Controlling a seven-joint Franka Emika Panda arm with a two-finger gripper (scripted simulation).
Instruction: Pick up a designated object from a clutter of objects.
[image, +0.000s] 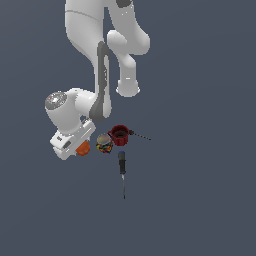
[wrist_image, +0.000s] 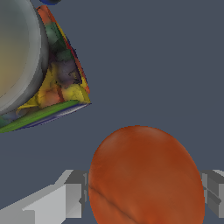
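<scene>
Here the gripper straddles the orange ball, fingers pressing it from either side, already clenched; lifting squarely, clear of the multicoloured jar, looks wisest.

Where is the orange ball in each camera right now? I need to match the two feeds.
Exterior view: the orange ball peeks out under the white tool, at the clutter's end toward the exterior view's left.
Wrist view: the ball fills the foreground between the tool's two fingers.
Shared landmark: the multicoloured jar right beside the ball.
</scene>
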